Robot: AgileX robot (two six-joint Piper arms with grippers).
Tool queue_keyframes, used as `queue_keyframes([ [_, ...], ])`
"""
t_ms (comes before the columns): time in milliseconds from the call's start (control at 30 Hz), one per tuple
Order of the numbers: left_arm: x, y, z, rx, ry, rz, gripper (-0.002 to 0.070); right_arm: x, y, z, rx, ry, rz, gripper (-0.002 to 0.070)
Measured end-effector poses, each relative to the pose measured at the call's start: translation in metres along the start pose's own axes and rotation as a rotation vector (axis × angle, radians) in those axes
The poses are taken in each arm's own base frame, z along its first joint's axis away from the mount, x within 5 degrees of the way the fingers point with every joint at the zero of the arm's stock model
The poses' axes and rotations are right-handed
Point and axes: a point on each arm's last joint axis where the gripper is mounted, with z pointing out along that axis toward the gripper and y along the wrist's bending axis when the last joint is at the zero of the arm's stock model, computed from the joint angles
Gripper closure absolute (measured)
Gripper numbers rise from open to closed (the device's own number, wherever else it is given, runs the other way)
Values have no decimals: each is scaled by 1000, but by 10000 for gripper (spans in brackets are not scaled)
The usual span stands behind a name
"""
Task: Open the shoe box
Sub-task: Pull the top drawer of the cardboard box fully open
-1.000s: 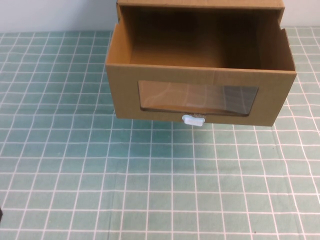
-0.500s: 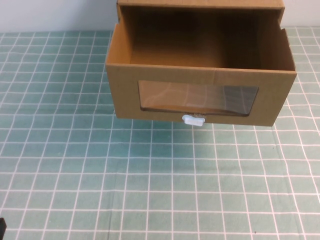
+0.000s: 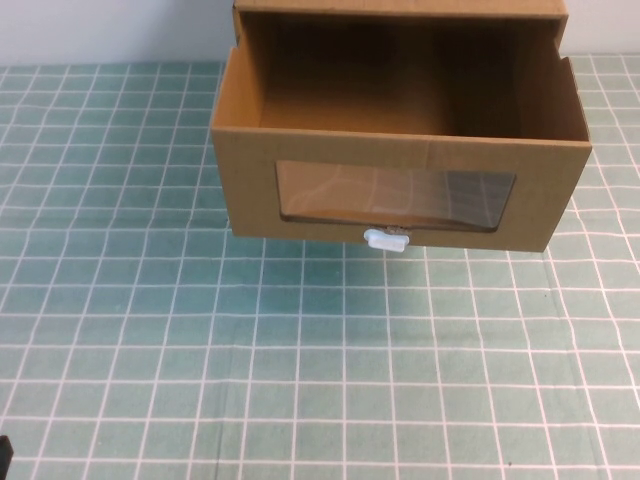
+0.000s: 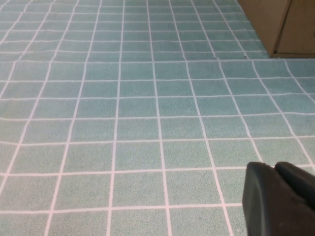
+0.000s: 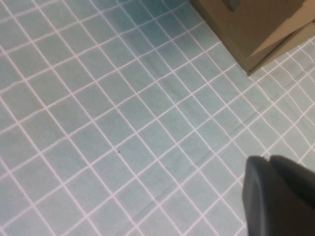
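Unmoved, crosswise shoe box point(image 3: 400, 190) faces left end effector point(image 4: 274, 171), right end effector point(image 5: 269, 163).

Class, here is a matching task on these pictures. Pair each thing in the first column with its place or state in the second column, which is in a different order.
Column one
1. shoe box drawer
2. handle
3. left gripper
4. right gripper

Column two
A. shut, above the green cloth, facing the box's front, outside the high view
B. white, just under the window
C. pulled out, open at the top
D. shut, low over the cloth at the table's near left corner

Pairs: 1-C, 2-B, 3-D, 4-A
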Motion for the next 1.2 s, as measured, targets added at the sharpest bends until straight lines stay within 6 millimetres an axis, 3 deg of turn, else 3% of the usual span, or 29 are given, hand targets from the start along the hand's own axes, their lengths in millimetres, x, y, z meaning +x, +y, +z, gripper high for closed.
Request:
queue_keyframes([
  [233, 0, 0, 0, 0, 0, 0, 680, 26, -6, -31, 165, -43, 353, 689],
  [367, 0, 0, 0, 0, 0, 0, 680, 33, 4, -58, 325, -316, 542, 689],
  [500, 0, 0, 0, 0, 0, 0, 680, 43, 21, -62, 479, -611, 566, 689],
  [633, 0, 0, 0, 0, 0, 0, 680, 65, 32, -23, 491, -690, 612, 689],
  [767, 0, 0, 0, 0, -1, 0, 680, 93, 35, 34, 416, -582, 703, 689],
  [967, 0, 0, 0, 0, -1, 0, 680, 136, 44, 91, 380, -458, 753, 689],
  [1067, 0, 0, 0, 0, -1, 0, 680, 155, 51, 109, 373, -368, 765, 689],
  [1200, 0, 0, 0, 0, -1, 0, 680, 164, 55, 114, 357, -271, 784, 689],
])
